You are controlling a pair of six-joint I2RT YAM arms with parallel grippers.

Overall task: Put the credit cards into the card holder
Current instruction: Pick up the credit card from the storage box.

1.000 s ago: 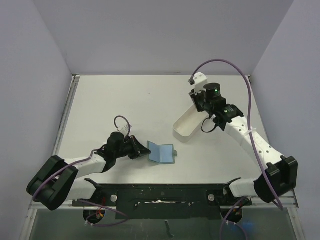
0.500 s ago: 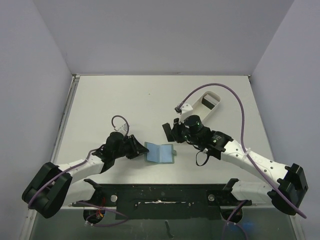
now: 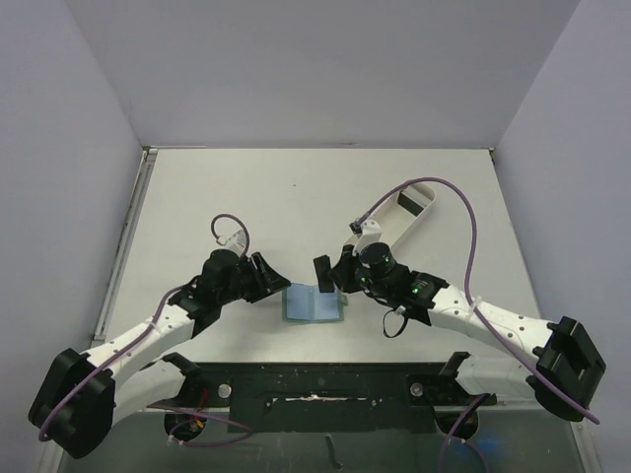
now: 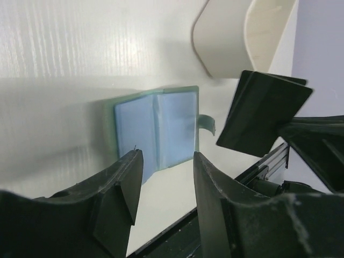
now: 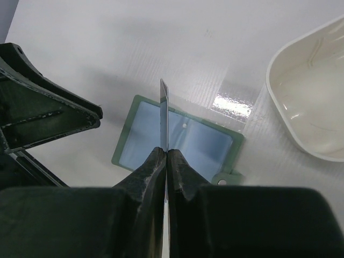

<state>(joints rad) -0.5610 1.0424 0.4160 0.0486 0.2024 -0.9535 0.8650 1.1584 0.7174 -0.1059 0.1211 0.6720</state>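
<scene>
2 grippers, 1 card holder, 1 tray, 2 cards showing.

R gripper: jaws pinched tight on 1 credit card. The card is black and thin, sticking out past the fingertips. In the R wrist view it stands edge-on, a thin line rising straight from btwn the clamped fingers. In the L wrist view its flat face shows, tilted.

Card holder: 1, lying open and flat on the white table. It sits right under the held card, just ahead of the R fingertips. It has a grey-green rim and 2 bluish inner panels w/ a fold btwn them. 1 snap tab sticks out on the side nearest the R gripper. The card's edge lines up over the panel farther from that tab, close to the fold. Can't tell if card and holder touch.

L gripper: jaws apart, nothing btwn them. The holder lies just past its fingertips, near but not gripped. From its own camera the 2 dark fingers frame the holder's near edge, and the snap tab points away toward the held card.

Tray: 1, white, oblong, beyond the R gripper, well apart from the L one. 1 dark rectangle lies in its far end and looks like a 2nd card. The tray's rounded near end shows in both wrist views, and that part holds nothing visible.
</scene>
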